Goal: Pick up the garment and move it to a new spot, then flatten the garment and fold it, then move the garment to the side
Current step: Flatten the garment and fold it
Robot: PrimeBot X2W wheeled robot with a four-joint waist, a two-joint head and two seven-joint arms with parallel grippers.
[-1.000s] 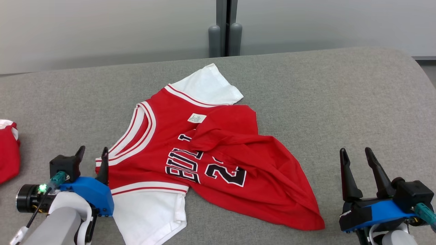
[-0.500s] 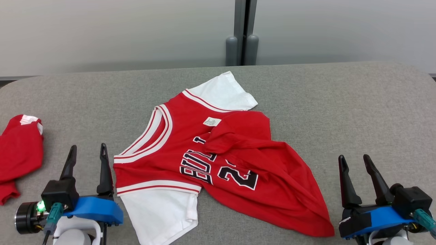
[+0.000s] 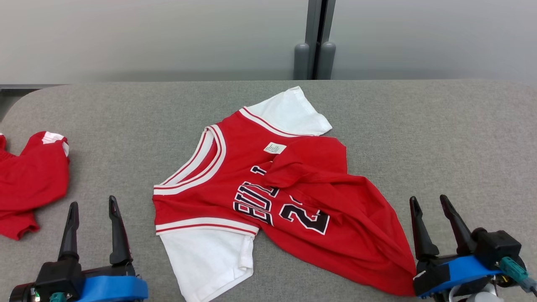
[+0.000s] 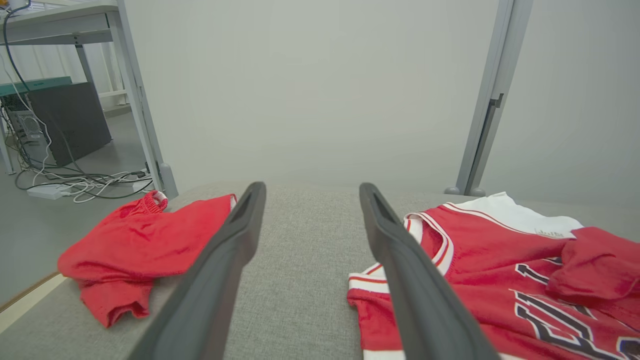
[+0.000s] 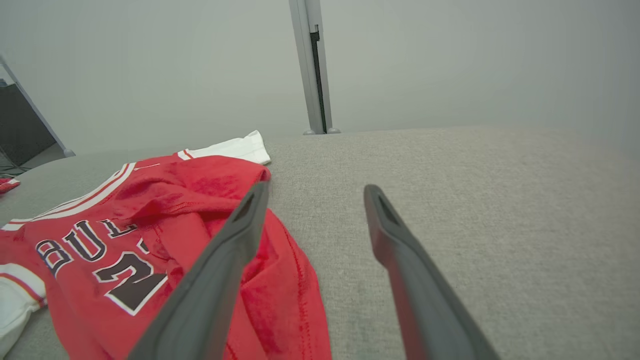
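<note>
We see the red jersey (image 3: pixel 268 197) lying crumpled in the middle of the grey bench (image 3: pixel 440 138). Its hem is flipped up over the chest and hides part of the dark lettering and number. Its lowest corner runs behind the body of our right claw (image 3: pixel 429 198); we cannot tell whether they touch. Both claws stand wide open, nothing between the fingers. The left claw (image 3: pixel 93 201) sits apart from the jersey, its base cut off at the bottom of the head view. A second red garment (image 3: pixel 29 184) is cropped at far left.

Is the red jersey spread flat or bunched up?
Partly bunched: the jersey lies open, sleeves flat, but its red lower half is rumpled over the lettering.
</note>
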